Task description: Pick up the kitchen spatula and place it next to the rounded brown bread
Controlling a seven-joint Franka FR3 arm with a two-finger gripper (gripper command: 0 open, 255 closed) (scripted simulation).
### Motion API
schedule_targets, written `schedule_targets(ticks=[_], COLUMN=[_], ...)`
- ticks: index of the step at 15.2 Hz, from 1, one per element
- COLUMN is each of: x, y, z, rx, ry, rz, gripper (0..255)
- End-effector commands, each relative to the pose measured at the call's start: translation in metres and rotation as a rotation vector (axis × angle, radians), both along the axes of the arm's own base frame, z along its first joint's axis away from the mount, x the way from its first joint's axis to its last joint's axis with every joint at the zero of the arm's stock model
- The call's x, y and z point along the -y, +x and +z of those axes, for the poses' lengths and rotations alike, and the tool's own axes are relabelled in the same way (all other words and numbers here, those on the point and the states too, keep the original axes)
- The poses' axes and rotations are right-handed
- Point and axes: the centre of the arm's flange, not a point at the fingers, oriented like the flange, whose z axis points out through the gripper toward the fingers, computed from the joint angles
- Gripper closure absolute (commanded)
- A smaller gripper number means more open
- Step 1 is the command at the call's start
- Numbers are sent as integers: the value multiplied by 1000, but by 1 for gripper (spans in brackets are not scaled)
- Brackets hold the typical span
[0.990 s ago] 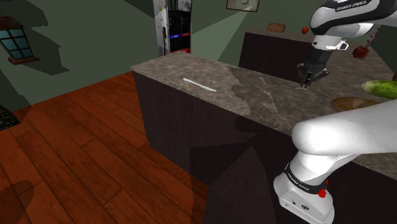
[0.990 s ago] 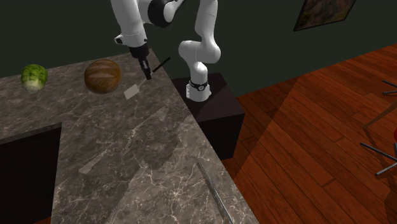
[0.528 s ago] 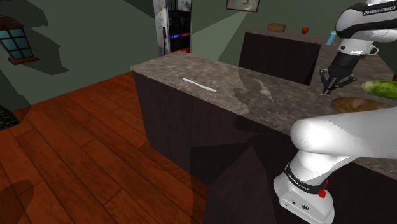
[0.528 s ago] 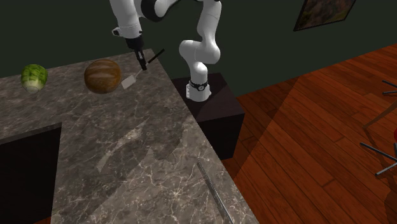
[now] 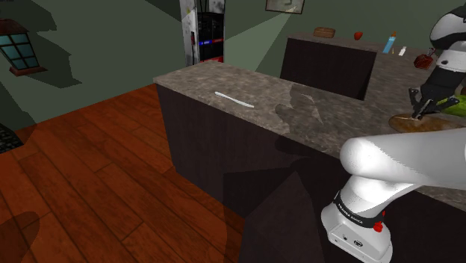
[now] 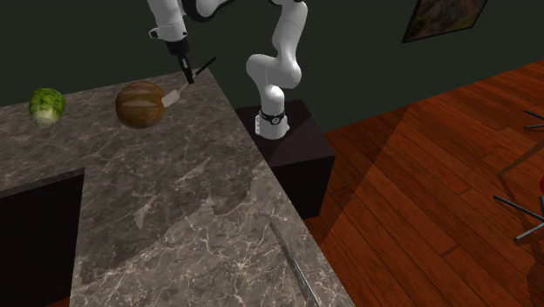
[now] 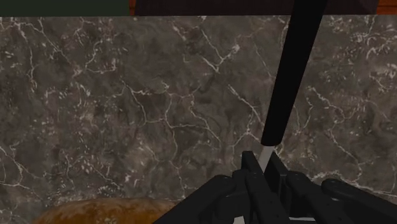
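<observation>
The rounded brown bread (image 6: 140, 104) is the nearest obstacle. It sits on the desk (image 6: 192, 201) just beside and below the gripper (image 6: 187, 77), whose fingers clasp the spatula (image 6: 173, 98), and the blade is close to the loaf's side. A green vegetable (image 6: 46, 105) lies beyond the bread, apart from it. Toward the second exterior view's bottom the marble runs open, with a thin long utensil (image 6: 292, 262) lying near its edge. In the shoulder view a dark panel (image 5: 328, 63) stands behind the desk.

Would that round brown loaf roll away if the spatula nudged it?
Probably not: the loaf looks low and flattened, so a nudge from the spatula may only slide it. The counter under it looks flat and smooth, likely offering little grip.
</observation>
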Motion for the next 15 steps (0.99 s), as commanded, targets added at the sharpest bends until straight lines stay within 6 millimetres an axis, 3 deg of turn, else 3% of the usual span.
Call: schedule_targets(ticks=[1,15], x=[4,43], y=[-26,-206], z=[-2,-1], rx=[0,0], ry=[0,0], rz=[2,1], gripper=[255,255])
